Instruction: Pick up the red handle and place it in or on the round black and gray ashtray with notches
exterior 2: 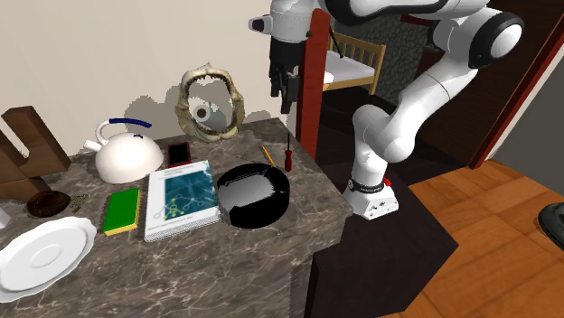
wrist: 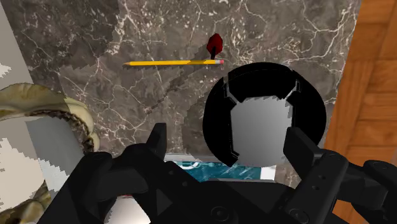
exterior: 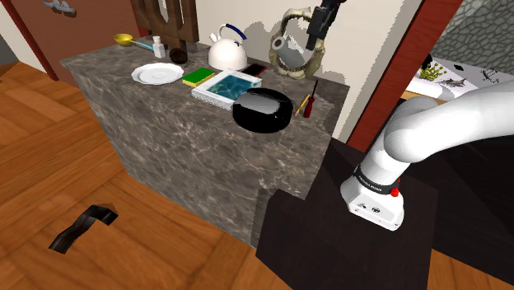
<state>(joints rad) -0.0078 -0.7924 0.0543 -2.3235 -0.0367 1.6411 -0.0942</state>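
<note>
A screwdriver with a red handle [exterior: 302, 107] [exterior 2: 286, 162] [wrist: 214, 43] stands upright, shaft up, on the dark marble counter [exterior: 173, 123], near its corner and just beside the round black ashtray [exterior: 264, 109] [exterior 2: 255, 194] [wrist: 264, 114] with a grey floor and notched rim. A yellow pencil [wrist: 173, 62] [exterior 2: 267, 154] lies next to the handle. My gripper [exterior: 317, 33] [exterior 2: 285, 90] [wrist: 228, 143] hangs well above the counter, over this corner, open, with nothing between its fingers.
A blue-covered book [exterior: 226, 86] touches the ashtray. Farther along stand a white kettle [exterior: 226, 51], a green-yellow sponge [exterior: 198, 77] and a white plate [exterior: 157, 73]. A jawbone ornament [exterior 2: 211, 104] sits by the wall. A red door frame [exterior 2: 312, 81] rises beside the counter's edge.
</note>
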